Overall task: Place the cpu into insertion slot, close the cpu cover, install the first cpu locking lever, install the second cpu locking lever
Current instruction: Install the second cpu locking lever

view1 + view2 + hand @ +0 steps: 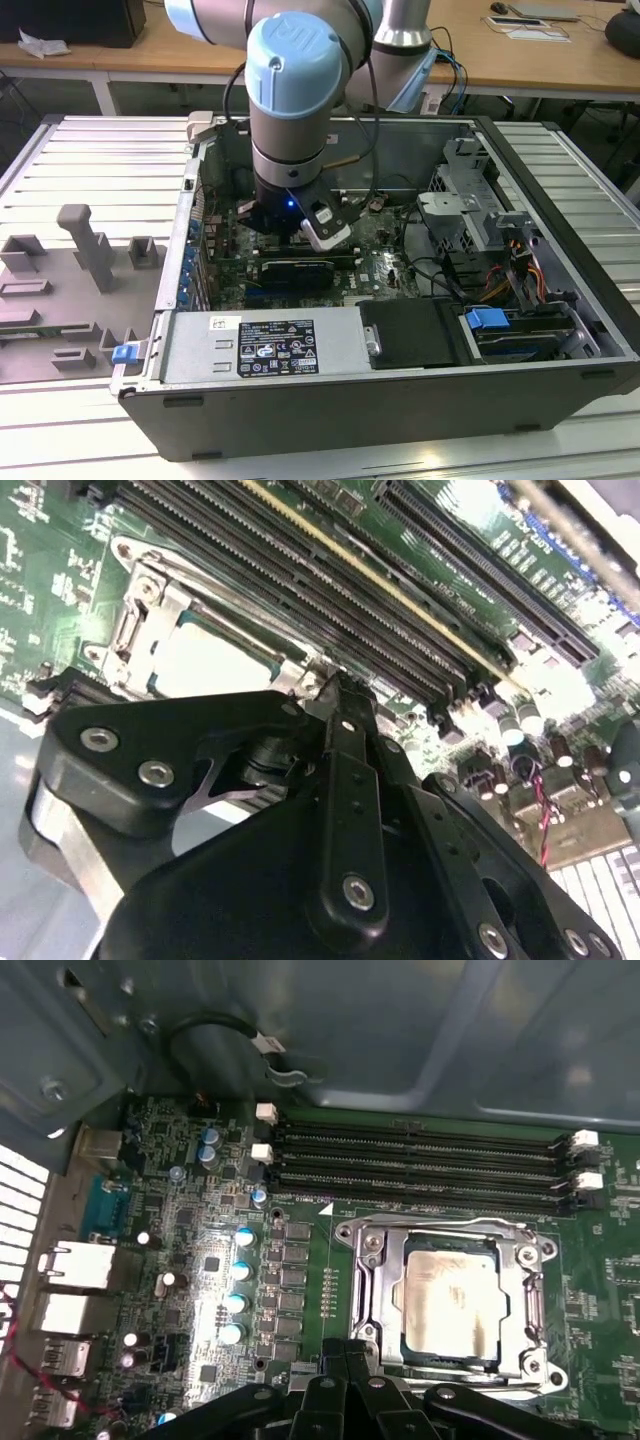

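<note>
Your arm (290, 90) reaches down into the open case (195, 395), which lies on the ribbed tabletop (60, 150), and its gripper (345, 1370) hangs just over the green board (300, 1290). In both wrist views you see the fingers (345, 720) drawn together into one narrow tip with nothing between them, at the edge of the slot (365, 1260) on the side next to a bank of memory slots (420, 1160).

The cpu (450, 1300) already sits in the slot, its pale metal top showing through the window of the cover (530, 1310), which lies flat over it. In the second wrist view the cpu (205, 665) shows just left of the fingertip. You cannot tell from here how the levers stand.
</note>
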Motion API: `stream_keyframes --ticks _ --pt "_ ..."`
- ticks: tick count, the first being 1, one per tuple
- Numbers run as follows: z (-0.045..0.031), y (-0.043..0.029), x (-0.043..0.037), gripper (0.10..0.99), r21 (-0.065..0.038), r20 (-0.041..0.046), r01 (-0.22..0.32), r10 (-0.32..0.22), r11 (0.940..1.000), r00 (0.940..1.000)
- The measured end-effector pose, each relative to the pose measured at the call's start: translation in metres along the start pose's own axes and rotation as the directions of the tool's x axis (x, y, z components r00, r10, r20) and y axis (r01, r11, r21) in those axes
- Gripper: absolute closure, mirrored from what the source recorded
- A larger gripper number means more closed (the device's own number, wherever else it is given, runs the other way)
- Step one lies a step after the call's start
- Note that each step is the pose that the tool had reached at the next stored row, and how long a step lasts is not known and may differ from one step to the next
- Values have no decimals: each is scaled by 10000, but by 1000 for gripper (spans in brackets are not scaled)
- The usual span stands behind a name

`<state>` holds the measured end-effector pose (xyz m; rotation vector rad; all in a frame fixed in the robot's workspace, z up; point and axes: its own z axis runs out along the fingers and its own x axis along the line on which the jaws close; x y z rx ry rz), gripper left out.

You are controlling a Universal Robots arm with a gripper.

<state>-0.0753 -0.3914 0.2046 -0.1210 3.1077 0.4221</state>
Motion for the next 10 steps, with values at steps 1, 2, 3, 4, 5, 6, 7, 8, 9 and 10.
stream_keyframes --ticks 1,2,3,4,5,6,7,8,9,10 --pt "-28 8 -1 980 -3 0 0 0 10000 10000" --pt "-43 12 -1 980 -2 -1 0 0 10000 10000" --pt "-59 17 -1 980 -2 -2 1 -1 10000 10000" --pt "-80 23 -2 980 -2 -2 1 -1 10000 10000" --pt "-98 28 -2 980 -2 -1 1 -1 10000 10000" --pt "-108 31 -2 980 -3 -1 1 -1 10000 10000" --pt "-117 34 -2 980 -3 -1 1 -1 10000 10000" --pt "-137 40 -3 980 -3 -1 1 -1 10000 10000" --pt "-158 46 -3 980 -3 -1 1 -1 10000 10000" --pt "-171 50 -4 980 -4 -1 1 -1 10000 10000"
